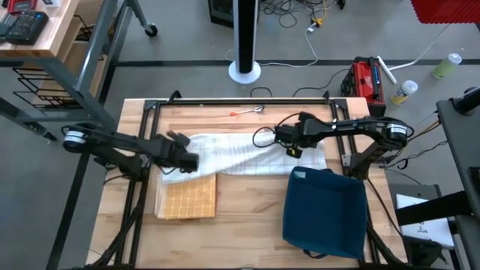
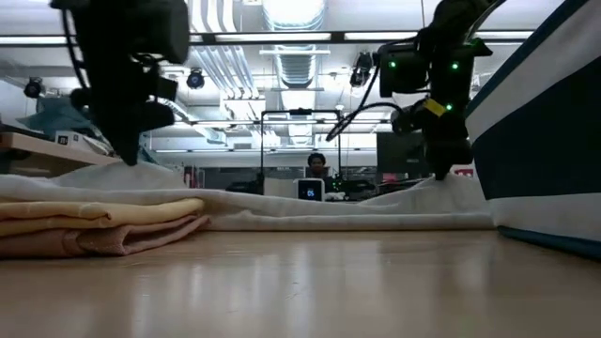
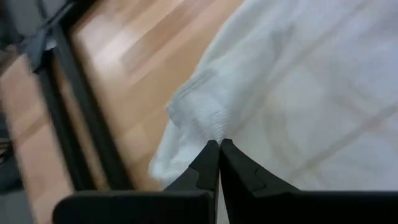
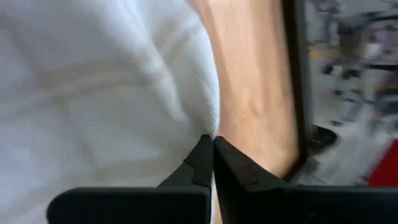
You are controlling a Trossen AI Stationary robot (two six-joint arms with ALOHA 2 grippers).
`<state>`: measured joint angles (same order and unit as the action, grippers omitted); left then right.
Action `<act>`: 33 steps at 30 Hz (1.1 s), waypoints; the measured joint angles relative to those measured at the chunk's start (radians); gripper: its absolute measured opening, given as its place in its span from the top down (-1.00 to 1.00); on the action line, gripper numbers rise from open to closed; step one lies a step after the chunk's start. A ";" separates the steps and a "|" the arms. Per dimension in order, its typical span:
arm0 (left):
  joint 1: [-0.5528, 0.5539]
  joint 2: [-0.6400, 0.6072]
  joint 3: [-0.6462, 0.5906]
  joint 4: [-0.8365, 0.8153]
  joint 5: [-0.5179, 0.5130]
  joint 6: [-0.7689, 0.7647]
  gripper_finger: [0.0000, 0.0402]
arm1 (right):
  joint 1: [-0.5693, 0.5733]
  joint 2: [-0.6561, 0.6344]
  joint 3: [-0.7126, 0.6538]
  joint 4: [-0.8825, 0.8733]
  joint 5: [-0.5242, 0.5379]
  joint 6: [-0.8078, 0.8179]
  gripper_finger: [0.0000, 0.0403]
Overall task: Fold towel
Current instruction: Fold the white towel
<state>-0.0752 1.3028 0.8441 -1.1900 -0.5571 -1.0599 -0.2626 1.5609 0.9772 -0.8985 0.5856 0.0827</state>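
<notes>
White checked cloth towel (image 1: pixel 240 154) spread across frame centre of the wooden table (image 1: pixel 247 217); left gripper (image 1: pixel 189 161) pinching its left edge; right gripper (image 1: pixel 281 137) clamped on its right edge; folded yellow towel (image 1: pixel 186 199) lower left; navy blue bin (image 1: pixel 324 210) lower right

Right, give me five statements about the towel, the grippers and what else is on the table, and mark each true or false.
1. Both grippers are shut on the white towel. True: the left gripper and the right gripper each pinch its cloth at an edge.
2. The white towel already lies folded in a neat square. False: it is stretched out between the two arms.
3. A folded yellow towel lies on the table near the left arm. True.
4. The dark blue bin sits on the white towel. False: it sits beside it, nearer the right arm.
5. The right gripper's fingers are spread wide. False: they are together.
</notes>
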 joint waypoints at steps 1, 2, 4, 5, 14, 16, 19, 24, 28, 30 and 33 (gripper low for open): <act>0.018 0.011 0.009 0.026 0.004 0.036 1.00 | -0.009 -0.005 0.000 0.014 -0.022 -0.016 1.00; 0.035 0.025 0.019 0.039 0.000 0.058 1.00 | -0.016 -0.010 0.000 0.022 -0.031 -0.028 1.00; 0.077 0.053 0.026 0.027 -0.010 0.091 1.00 | -0.035 -0.020 0.001 0.059 -0.045 -0.059 1.00; 0.100 0.069 0.026 0.005 -0.023 0.103 1.00 | -0.044 -0.027 0.002 0.067 -0.053 -0.080 1.00; 0.271 0.176 -0.025 -0.017 -0.039 0.191 1.00 | -0.111 -0.040 0.001 0.086 -0.066 -0.106 1.00; 0.286 0.186 -0.036 -0.012 -0.061 0.195 1.00 | -0.123 -0.041 0.001 0.085 -0.063 -0.089 1.00; 0.301 0.185 -0.048 -0.008 -0.085 0.196 1.00 | -0.137 -0.041 0.000 0.090 -0.063 -0.077 1.00; 0.307 0.174 -0.056 0.032 -0.140 0.206 1.00 | -0.140 -0.036 -0.002 0.102 -0.064 -0.084 1.00; 0.307 0.177 -0.056 0.113 -0.264 0.222 1.00 | -0.140 -0.035 -0.003 0.104 -0.069 -0.084 1.00; 0.310 0.179 -0.056 0.132 -0.269 0.245 1.00 | -0.140 -0.035 -0.004 0.106 -0.070 -0.080 1.00; 0.312 0.178 -0.057 0.133 -0.267 0.252 1.00 | -0.140 -0.035 -0.004 0.113 -0.064 -0.075 0.99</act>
<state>0.2367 1.4811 0.7871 -1.0567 -0.8243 -0.8082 -0.4026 1.5261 0.9737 -0.7854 0.5215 0.0078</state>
